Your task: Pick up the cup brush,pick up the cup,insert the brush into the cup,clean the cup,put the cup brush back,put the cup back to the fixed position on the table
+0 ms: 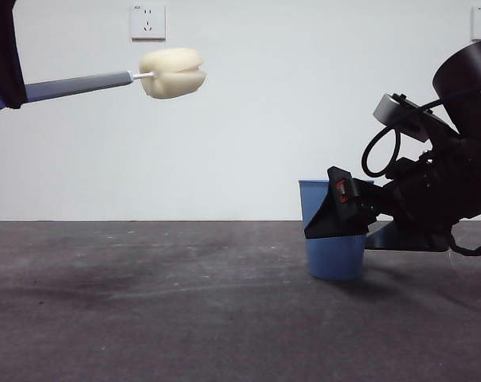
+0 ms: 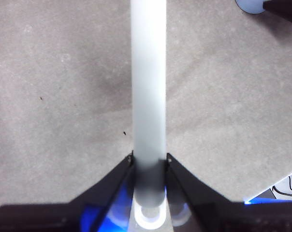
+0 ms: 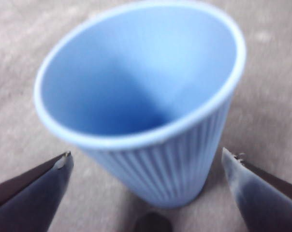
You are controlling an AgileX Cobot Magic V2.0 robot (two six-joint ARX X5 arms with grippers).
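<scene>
Front view: the cup brush (image 1: 113,78) hangs high over the worktop (image 1: 185,302), roughly level, its cream sponge head pointing toward the middle of the picture. The far end of its grey handle is cut off behind a dark arm at the upper side edge, so the grip itself is hidden here. The cup (image 1: 334,256) stands upright on the worktop, partly covered by the right pincer (image 1: 340,216), whose black arm enters from the side. One jaw lies across the cup's near wall; the other jaw is out of sight behind it, and whether either touches the cup cannot be told from here.

Left wrist view: this fills in the hidden grip. The left pincer (image 2: 149,164) is clamped on the brush handle (image 2: 148,82), one black jaw against each side. The sponge head runs out of the picture. The handle's looped end shows as a pale blurred ring by the jaw roots. A sliver of the cup (image 2: 250,5) sits at one corner, well apart.

Right wrist view: the right pincer (image 3: 148,164) stands wide apart, a jaw on either side of the cup (image 3: 151,121), with bare worktop visible between each tip and the ribbed wall. The picture is soft, yet the cup's hollow inside shows plainly.
</scene>
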